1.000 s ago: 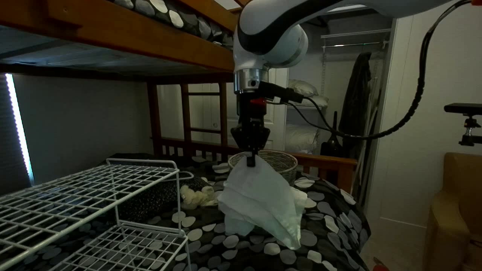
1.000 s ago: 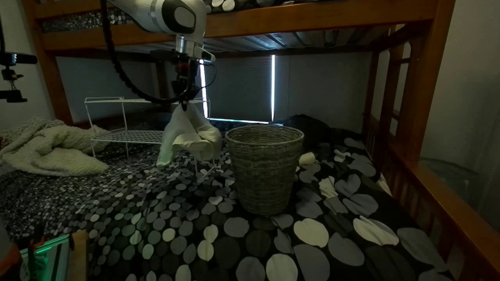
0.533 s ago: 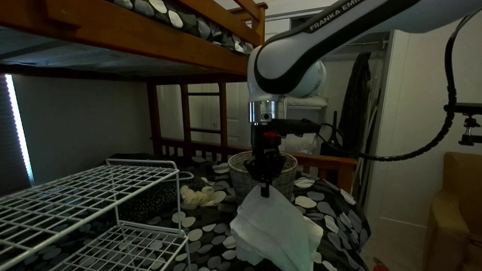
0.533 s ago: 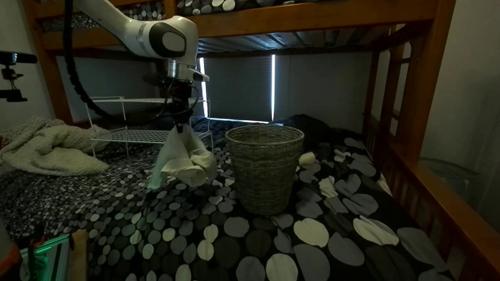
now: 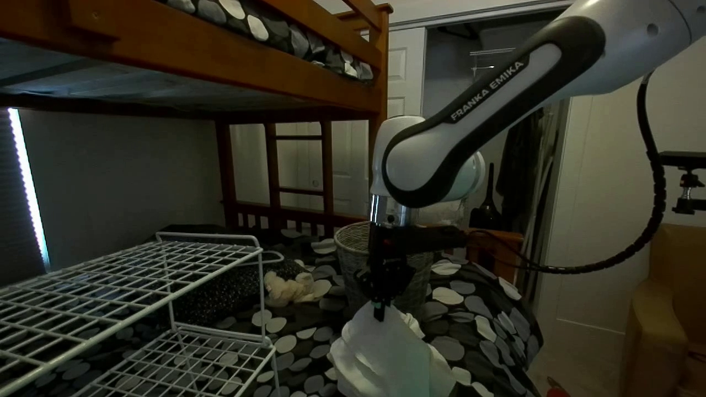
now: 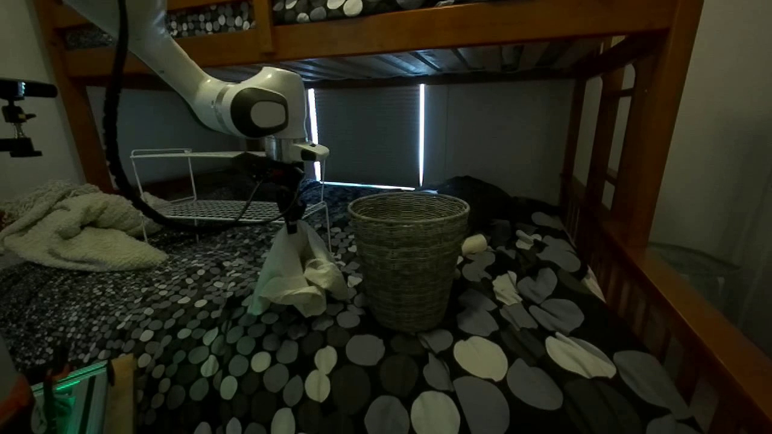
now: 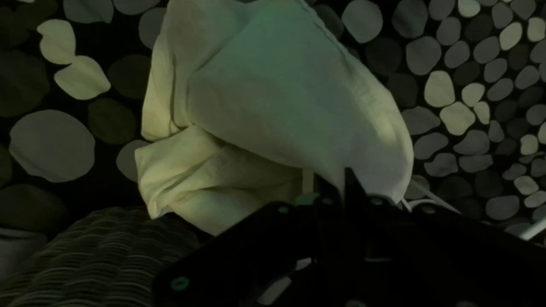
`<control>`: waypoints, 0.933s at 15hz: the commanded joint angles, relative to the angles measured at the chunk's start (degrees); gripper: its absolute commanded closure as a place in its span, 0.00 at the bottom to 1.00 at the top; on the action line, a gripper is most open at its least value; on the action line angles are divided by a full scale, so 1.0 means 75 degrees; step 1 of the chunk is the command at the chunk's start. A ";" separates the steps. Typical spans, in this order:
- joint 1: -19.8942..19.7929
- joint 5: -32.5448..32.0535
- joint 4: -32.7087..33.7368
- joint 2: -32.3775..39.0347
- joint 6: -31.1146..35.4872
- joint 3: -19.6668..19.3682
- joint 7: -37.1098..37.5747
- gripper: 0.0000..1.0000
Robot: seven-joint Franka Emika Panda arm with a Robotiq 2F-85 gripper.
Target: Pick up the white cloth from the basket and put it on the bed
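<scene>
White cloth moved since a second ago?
Yes, downward: in an exterior view, the white cloth is lower against the basket, which has stayed put.

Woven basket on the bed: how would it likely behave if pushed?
The woven basket would probably tip fairly easily, being tall and narrower at its base. It may wobble too, standing on the soft-looking bed. Being woven, it is likely light for its size.

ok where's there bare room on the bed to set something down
In an exterior view, the bed is bare in front of the basket; the strip between basket and wooden rail is rumpled but mostly free. Crowded: the basket's opposite side, where the gripper holds the white cloth, with the wire rack behind; the fleecy blanket lies at picture left.
</scene>
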 commanded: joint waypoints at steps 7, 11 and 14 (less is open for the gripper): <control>0.0095 -0.0475 0.0183 0.1236 0.1746 -0.0068 0.0706 0.62; 0.0023 -0.0550 0.0696 0.1107 0.0709 -0.0128 0.0263 0.31; -0.0044 -0.0669 0.1408 0.0857 -0.1087 -0.0214 0.0011 0.09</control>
